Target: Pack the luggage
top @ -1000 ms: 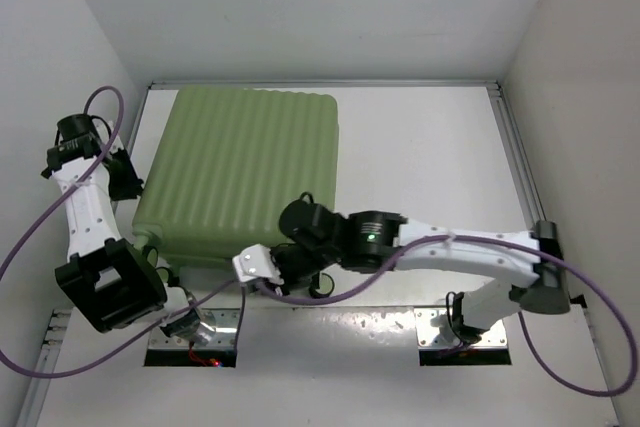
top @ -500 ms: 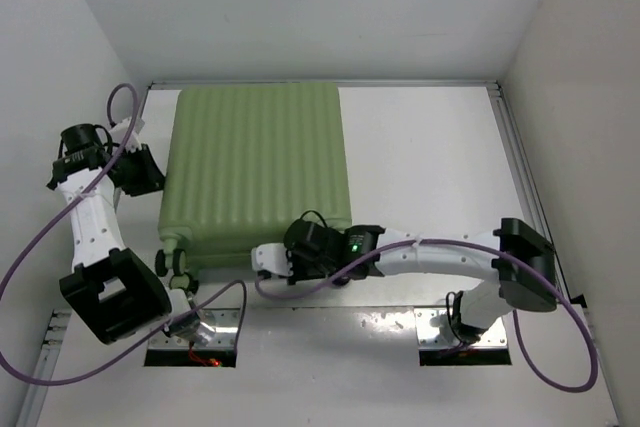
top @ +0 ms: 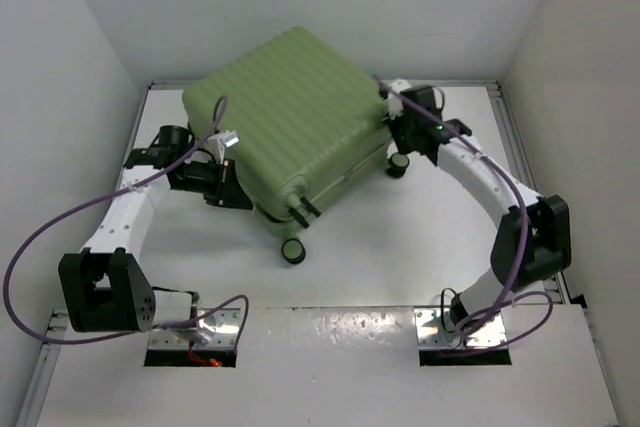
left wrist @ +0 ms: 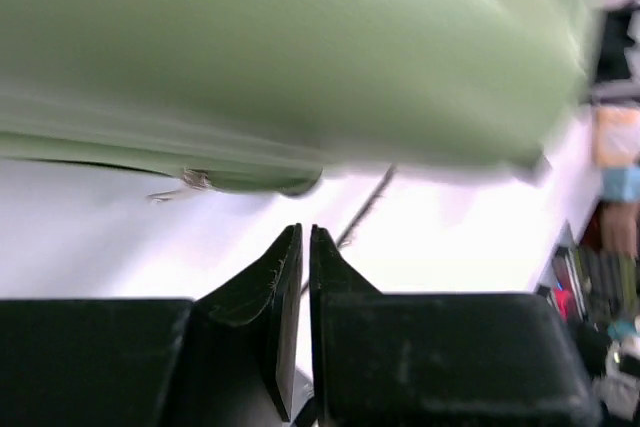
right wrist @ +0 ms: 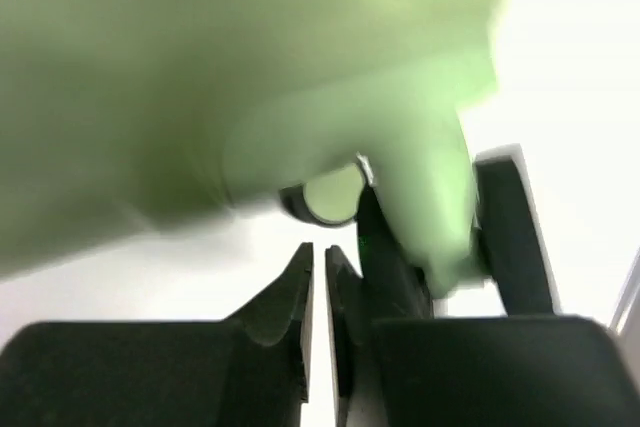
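The luggage (top: 295, 112) is a large pale-green ribbed suitcase, closed, lying flat and at an angle on the back of the table, its black-and-green wheels (top: 293, 250) toward the front. My left gripper (top: 232, 187) is shut and empty, pressed against the case's left lower side; in the left wrist view its gripper (left wrist: 304, 237) sits just under the green shell (left wrist: 300, 47). My right gripper (top: 395, 112) is shut and empty at the case's right corner; in the right wrist view its gripper (right wrist: 319, 252) is just below a green wheel housing (right wrist: 420, 177).
White walls enclose the white table (top: 420, 247) on the left, back and right. A wheel (top: 397, 163) hangs near the right arm. Two metal mounting plates (top: 465, 332) lie at the near edge.
The suitcase lay flat at the left; it has been turned and shifted back. The right arm swung from the front edge to the back right corner. The left arm moved in beside it.
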Tool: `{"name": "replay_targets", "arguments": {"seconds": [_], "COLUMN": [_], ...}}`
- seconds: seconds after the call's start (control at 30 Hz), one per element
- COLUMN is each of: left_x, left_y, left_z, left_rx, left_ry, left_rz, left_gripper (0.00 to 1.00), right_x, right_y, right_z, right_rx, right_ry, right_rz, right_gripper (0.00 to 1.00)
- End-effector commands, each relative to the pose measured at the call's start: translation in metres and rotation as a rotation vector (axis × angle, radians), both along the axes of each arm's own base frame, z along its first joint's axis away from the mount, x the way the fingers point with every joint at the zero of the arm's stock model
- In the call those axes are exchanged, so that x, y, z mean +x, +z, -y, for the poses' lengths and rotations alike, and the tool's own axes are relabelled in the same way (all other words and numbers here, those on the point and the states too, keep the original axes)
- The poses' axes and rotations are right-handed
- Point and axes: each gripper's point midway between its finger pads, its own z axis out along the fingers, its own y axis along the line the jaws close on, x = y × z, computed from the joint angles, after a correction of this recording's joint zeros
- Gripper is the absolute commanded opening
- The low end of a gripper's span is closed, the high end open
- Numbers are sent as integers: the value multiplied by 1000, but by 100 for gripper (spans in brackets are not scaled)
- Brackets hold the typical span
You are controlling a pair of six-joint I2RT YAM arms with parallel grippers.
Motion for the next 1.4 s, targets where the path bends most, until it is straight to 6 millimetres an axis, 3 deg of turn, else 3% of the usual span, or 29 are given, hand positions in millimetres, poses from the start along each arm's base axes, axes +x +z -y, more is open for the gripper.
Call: {"name": "replay_targets", "arguments": {"seconds": [0.0,0.03,0.1,0.13,0.17,0.23,0.27,0.33,0.37,0.4,0.43,0.5,0.57,0.6,0.63,0.67,0.7,0.73,0.83,0.93,0.97,1.0,1.1,1.13,1.2,1.27,1.33,1.37], "left_x": [7,13,39,54,72,89,99,115,120,124,129,143,154,163,163,172,175,176,180,179,176,172,159,146,129,106,87,74], "left_y": [31,36,52,68,81,91,94,102,103,102,106,85,80,68,69,57,55,50,41,35,33,21,19,5,13,-4,1,-8], "left_z": [24,25,14,-4,-19,-43,-68,-94,-115,-127,-139,-176,-202,-221,-215,-228,-222,-224,-228,-233,-228,-229,-208,-199,-170,-145,-120,-100], "left_rx": [-109,-111,-83,-74,-29,26,104,146,179,205,233,331,338,338,309,291,229,206,173,214,211,234,257,256,187,155,117,87], "left_ry": [-77,-72,-5,92,175,289,408,549,631,673,715,835,881,894,866,843,785,776,766,764,755,747,685,636,536,443,351,280], "left_rz": [100,124,225,261,324,383,417,476,496,510,535,470,445,406,410,385,369,345,312,318,312,297,327,320,374,373,425,433], "left_gripper": [13,14,14,18,22,29,34,37,44,52,59,71,74,74,74,74,73,73,72,72,72,72,72,70,65,57,55,55], "right_x": [42,52,50,49,32,1,-14,-53,-71,-97,-109,-145,-165,-169,-164,-171,-167,-155,-145,-154,-165,-169,-184,-185,-192,-194,-192,-188], "right_y": [40,51,65,75,95,106,104,101,97,95,83,75,63,61,59,55,54,46,37,47,51,51,49,48,50,54,53,54], "right_z": [41,61,41,42,22,-10,-26,-52,-64,-79,-84,-106,-119,-124,-122,-132,-134,-129,-134,-150,-160,-165,-176,-178,-183,-188,-192,-195], "right_rx": [102,134,299,366,461,535,530,554,567,602,600,616,572,542,525,499,488,430,426,520,567,565,552,551,553,556,547,550], "right_ry": [-205,-247,-172,-173,-70,90,146,249,286,360,373,463,496,509,484,500,474,401,335,361,419,436,497,503,541,563,584,591], "right_rz": [102,123,87,84,83,53,26,-27,-72,-116,-160,-254,-293,-286,-275,-280,-265,-231,-250,-323,-372,-382,-407,-413,-416,-409,-395,-382], "right_gripper": [12,14,26,32,44,52,54,55,58,60,61,67,74,76,81,83,85,87,88,92,93,93,96,96,96,96,94,88]}}
